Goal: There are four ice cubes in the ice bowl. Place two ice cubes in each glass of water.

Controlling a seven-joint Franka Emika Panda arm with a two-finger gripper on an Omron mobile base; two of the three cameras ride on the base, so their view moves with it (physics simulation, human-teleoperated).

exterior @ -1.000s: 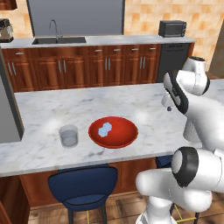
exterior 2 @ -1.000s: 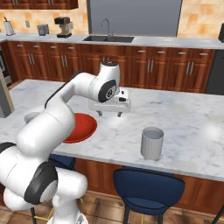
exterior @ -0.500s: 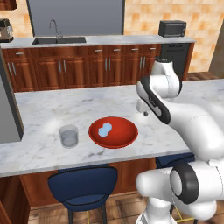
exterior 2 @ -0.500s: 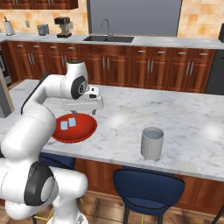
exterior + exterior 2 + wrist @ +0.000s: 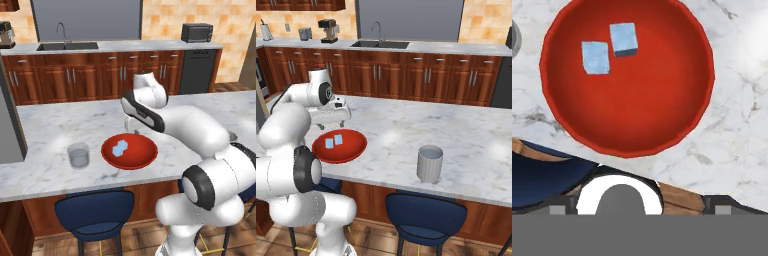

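The red ice bowl (image 5: 141, 154) (image 5: 351, 149) (image 5: 637, 100) sits on the marble island near its front edge. Two pale-blue ice cubes (image 5: 595, 57) (image 5: 623, 39) lie side by side in it, also seen as ice cubes (image 5: 119, 148) (image 5: 334, 141). My gripper (image 5: 131, 127) (image 5: 328, 123) hangs open just above the bowl's far rim, pointing down, with nothing between its fingers. A clear glass of water (image 5: 79, 155) stands left of the bowl. The ribbed grey glass (image 5: 429, 163) stands well to the right, apart from the bowl.
Blue stools (image 5: 95, 210) (image 5: 426, 216) stand under the island's front edge. Behind the island runs a wooden cabinet row with a sink (image 5: 67, 46), a microwave (image 5: 196, 32) and a coffee machine (image 5: 329, 30). Bare marble lies between the bowl and the ribbed glass.
The arm has swung left across the island, from its right side to above the red bowl. The gripper stayed open and the bowl and glasses have not moved.
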